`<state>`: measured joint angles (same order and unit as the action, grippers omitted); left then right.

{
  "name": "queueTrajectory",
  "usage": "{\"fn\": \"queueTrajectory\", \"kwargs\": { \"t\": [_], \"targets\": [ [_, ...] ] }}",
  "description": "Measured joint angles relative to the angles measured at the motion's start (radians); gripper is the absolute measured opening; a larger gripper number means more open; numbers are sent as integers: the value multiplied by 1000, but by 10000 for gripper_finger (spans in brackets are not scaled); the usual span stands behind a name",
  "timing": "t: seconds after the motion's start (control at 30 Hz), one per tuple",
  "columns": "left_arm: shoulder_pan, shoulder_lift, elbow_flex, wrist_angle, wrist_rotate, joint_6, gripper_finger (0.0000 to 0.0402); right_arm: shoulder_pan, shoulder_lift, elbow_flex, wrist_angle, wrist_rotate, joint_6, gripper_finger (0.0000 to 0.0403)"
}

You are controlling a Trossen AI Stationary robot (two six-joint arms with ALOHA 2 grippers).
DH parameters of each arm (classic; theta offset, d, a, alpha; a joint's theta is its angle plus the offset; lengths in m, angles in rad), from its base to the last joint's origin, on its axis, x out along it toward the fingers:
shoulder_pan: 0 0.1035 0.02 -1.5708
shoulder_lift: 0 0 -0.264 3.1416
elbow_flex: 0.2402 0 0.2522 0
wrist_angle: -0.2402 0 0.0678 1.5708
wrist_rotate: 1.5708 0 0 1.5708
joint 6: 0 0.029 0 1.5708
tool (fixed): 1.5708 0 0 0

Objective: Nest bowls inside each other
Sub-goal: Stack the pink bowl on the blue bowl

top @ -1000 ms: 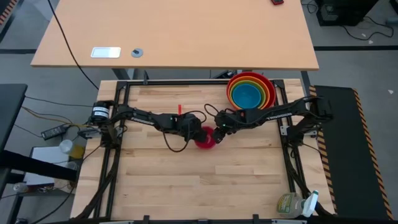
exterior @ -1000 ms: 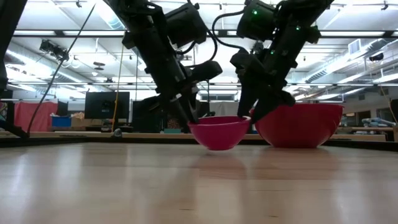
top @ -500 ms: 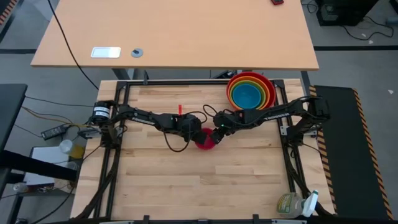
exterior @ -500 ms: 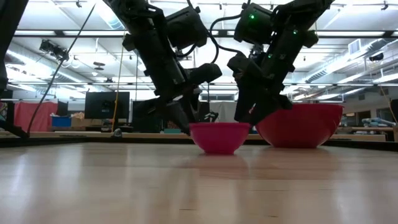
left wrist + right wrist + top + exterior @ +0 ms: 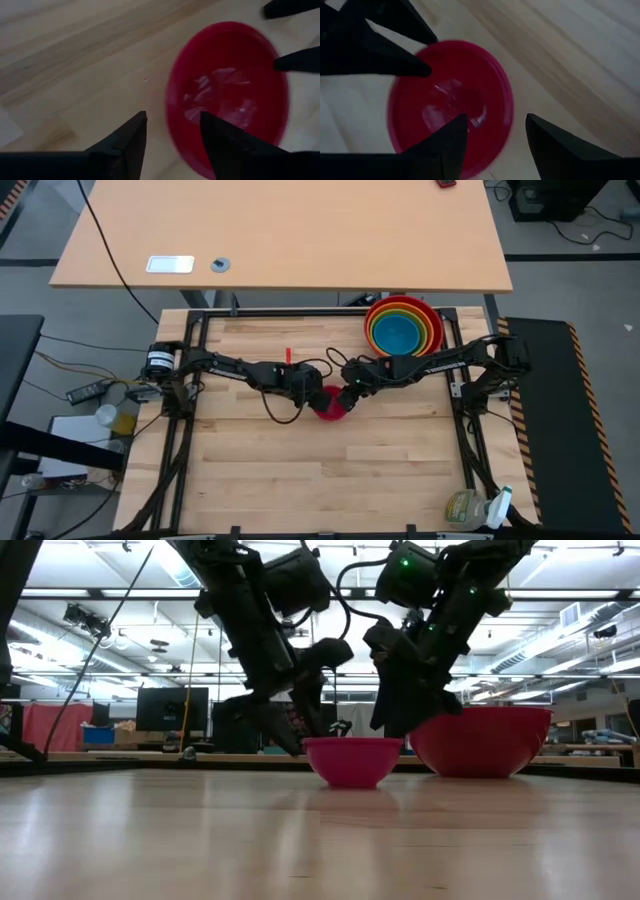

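Observation:
The magenta pink bowl (image 5: 331, 406) stands on its base, mouth up, near the table's middle. My left gripper (image 5: 172, 132) is open at the bowl's left rim (image 5: 170, 120), one finger over the inside and one over the table outside. My right gripper (image 5: 495, 132) is open at the bowl's right rim (image 5: 510, 112) in the same way. In the low view both grippers slant down to the pink bowl (image 5: 352, 760) from either side. The blue, green and orange bowls sit nested in the red bowl (image 5: 403, 327) at the far right.
The nested stack (image 5: 480, 740) stands just behind and to the right of the pink bowl. A spray bottle (image 5: 472, 508) lies at the near right corner. A small red item (image 5: 289, 356) lies toward the far edge. Bare wood lies along the near half.
My left gripper has opened and let go of the pink bowl's left rim. The bowl, tilted and a little raised a second ago, has settled level on the table. My right gripper, still open, has tipped in toward the bowl's right rim.

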<state>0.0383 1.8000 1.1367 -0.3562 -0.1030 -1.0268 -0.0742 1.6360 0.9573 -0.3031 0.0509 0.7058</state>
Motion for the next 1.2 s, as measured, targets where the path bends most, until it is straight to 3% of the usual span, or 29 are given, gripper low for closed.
{"fn": "queueTrajectory", "kwargs": {
  "t": [0.5,0.67,0.9,1.2],
  "targets": [
    [-29,-73,0,-173,-34,225,188,9,25,0,39,7,-56,190],
    [-55,-127,-2,-297,-114,248,188,8,32,0,45,37,-71,190],
    [-74,-255,-63,-333,-168,272,188,6,54,0,48,37,-97,189],
    [-157,-520,-165,-285,-221,256,188,6,119,0,72,15,-121,183]
  ]
}}
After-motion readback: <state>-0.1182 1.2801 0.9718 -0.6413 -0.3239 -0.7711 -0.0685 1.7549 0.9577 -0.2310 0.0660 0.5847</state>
